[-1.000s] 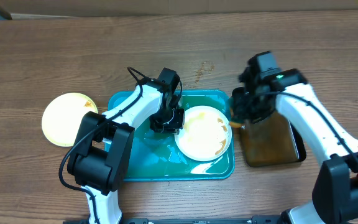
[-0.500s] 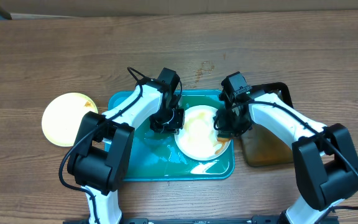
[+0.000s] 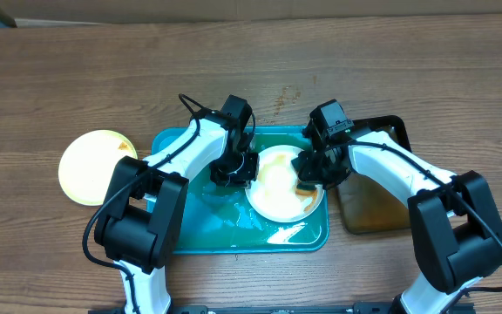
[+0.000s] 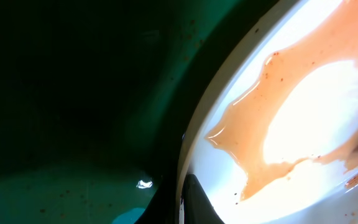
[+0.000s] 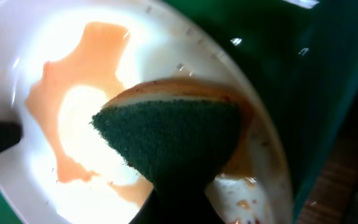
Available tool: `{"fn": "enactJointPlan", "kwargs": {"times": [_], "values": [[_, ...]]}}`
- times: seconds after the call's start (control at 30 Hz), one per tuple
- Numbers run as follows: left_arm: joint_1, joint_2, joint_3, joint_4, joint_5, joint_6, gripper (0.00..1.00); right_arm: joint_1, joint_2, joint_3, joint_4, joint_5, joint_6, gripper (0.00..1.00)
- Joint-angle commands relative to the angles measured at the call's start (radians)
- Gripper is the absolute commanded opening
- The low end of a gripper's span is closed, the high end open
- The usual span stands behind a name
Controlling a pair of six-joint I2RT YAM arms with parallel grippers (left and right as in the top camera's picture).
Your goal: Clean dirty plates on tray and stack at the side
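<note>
A sauce-smeared white plate (image 3: 277, 199) lies in the right half of the teal tray (image 3: 190, 228), and we have a sponge (image 5: 166, 134) on it.
Our left gripper (image 3: 238, 170) is clenched on the plate's rim toward the tray's middle; our right gripper (image 3: 310, 174) grasps the green-faced sponge, pressed on the plate near the tray's right edge. A pale yellow plate (image 3: 90, 166) sits left of the tray, a black tray (image 3: 382, 209) just right of it.

text: none legible | labels, brands: none | numbers, signs: none
</note>
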Motion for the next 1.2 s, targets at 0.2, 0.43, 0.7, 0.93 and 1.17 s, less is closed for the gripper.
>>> {"fn": "enactJointPlan", "kwargs": {"times": [0.2,0.43,0.7,0.93,1.17], "values": [[-0.008,0.024,-0.021,-0.007,-0.048,0.009,0.04,0.001,0.014,-0.006,-0.062,0.356,0.201,0.04],[-0.008,0.024,-0.021,-0.007,-0.048,0.009,0.04,-0.001,0.014,-0.006,0.1,0.027,0.076,0.08],[-0.008,0.024,-0.021,-0.012,-0.048,0.009,0.04,0.085,0.013,-0.006,0.047,-0.131,-0.062,0.04],[0.004,0.022,-0.019,-0.019,-0.051,0.009,0.04,0.04,-0.031,0.051,-0.047,-0.094,-0.05,0.04],[0.058,-0.067,-0.019,-0.02,-0.124,0.009,0.04,-0.091,-0.216,0.114,-0.147,0.021,-0.055,0.04]]}}
